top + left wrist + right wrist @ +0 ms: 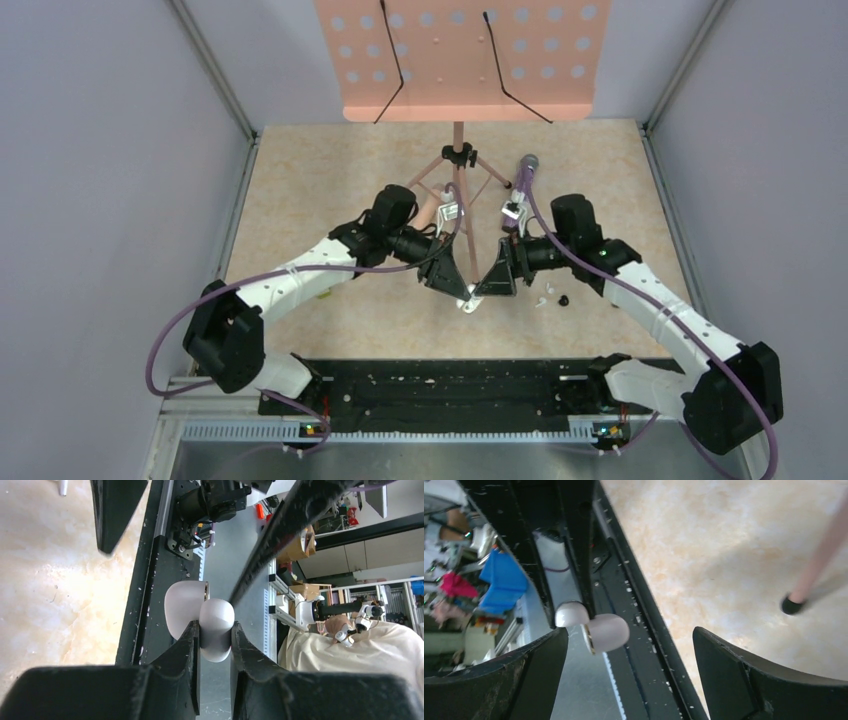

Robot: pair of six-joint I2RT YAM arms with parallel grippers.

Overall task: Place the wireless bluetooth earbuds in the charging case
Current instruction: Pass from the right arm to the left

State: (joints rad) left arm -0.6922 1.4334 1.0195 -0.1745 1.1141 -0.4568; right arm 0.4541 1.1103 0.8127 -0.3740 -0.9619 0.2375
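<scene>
A white, rounded two-part shell with a gold rim (181, 605) hangs well above the table; it looks like the charging case with its lid swung open. My left gripper (215, 627) is shut on one half of it. In the top view the case (468, 301) shows between both grippers. My right gripper (629, 632) stands wide open facing the case (609, 632), touching nothing. Tiny white earbuds (543, 298) lie on the table right of the grippers, and one (62, 486) shows in the left wrist view. My left gripper (452, 280) and right gripper (497, 280) point at each other.
A small black piece (563, 300) lies next to the earbuds. A pink music stand (460, 60) on a tripod stands behind the grippers, one black foot (791, 605) on the table. A glittery purple microphone (525, 172) lies at the back. The black base rail (440, 385) runs along the near edge.
</scene>
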